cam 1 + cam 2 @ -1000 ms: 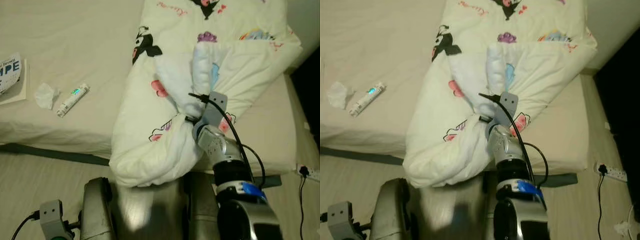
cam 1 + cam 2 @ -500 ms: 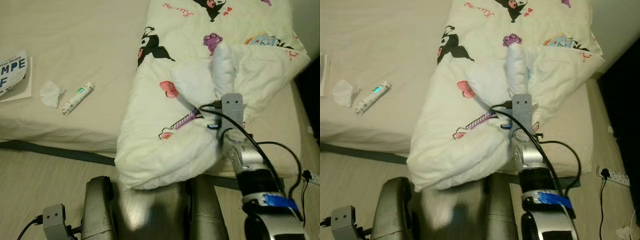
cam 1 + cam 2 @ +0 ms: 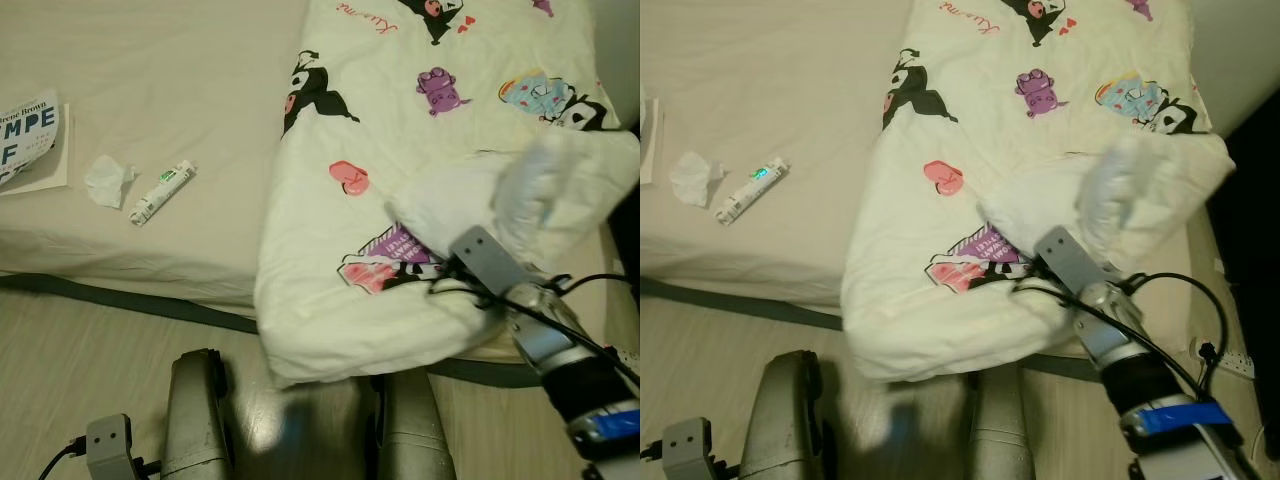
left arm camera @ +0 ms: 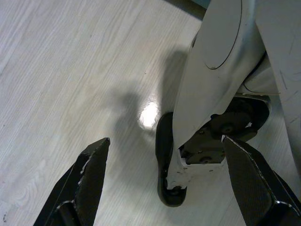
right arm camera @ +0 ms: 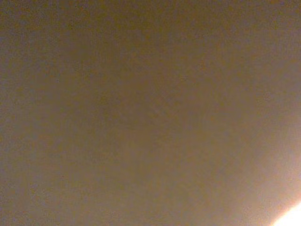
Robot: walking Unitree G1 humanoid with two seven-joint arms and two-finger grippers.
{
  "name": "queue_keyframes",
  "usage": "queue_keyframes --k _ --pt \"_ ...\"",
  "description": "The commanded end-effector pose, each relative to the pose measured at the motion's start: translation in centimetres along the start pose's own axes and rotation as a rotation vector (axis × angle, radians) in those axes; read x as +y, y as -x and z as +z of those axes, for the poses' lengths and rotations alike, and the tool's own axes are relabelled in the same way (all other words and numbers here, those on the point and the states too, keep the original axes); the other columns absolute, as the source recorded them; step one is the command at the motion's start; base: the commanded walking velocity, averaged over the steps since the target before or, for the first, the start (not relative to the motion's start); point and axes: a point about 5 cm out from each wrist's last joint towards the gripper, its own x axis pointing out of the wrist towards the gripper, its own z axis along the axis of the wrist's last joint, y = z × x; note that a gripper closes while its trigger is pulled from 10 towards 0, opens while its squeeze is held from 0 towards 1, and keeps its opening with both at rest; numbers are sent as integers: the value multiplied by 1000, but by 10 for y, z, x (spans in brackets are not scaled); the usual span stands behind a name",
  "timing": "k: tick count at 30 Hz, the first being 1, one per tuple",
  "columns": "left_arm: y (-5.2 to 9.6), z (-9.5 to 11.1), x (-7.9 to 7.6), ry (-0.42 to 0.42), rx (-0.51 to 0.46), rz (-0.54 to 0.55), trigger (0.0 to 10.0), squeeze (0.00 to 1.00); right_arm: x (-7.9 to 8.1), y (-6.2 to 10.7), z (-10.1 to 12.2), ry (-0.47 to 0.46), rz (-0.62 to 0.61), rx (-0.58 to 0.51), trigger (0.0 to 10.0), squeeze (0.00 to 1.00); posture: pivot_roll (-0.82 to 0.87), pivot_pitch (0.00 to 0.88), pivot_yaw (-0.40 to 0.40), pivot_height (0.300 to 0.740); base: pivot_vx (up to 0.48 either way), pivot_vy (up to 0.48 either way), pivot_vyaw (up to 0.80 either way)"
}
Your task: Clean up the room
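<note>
A white duvet [image 3: 400, 120] printed with cartoon figures lies over the right side of the bed [image 3: 150, 90]. Its near edge hangs over the bed's front. My right gripper [image 3: 445, 235] is buried in a raised fold of the duvet [image 3: 545, 185] near the bed's right front corner and is shut on the fabric, which hides the fingers. The right wrist view is a dull brown blur. My left gripper [image 4: 164, 140] hangs open over the wooden floor [image 4: 56, 70], beside my own leg [image 4: 221, 70].
On the bed's left part lie a crumpled tissue [image 3: 106, 181], a small white tube [image 3: 160, 192] and a printed book [image 3: 28, 140] at the far left. A power strip [image 3: 1220, 352] and its cable lie on the floor at the right. My legs [image 3: 195, 420] stand at the bed's front.
My right arm has swung to the right and dragged the gripped duvet fold with it, flattening the bunch and uncovering more of the printed top. The view has shifted slightly.
</note>
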Motion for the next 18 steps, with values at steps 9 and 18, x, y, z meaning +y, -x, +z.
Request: queue_keyframes --k 9,18 --pt "12 -36 -30 -4 150 -152 10000 0 17 9 -14 39 176 97 10000 1000 -140 233 -73 535 0 0 0" --pt "17 -45 -30 0 194 -170 10000 0 -7 45 20 168 361 -35 10000 1000 -146 223 -77 535 0 0 0"
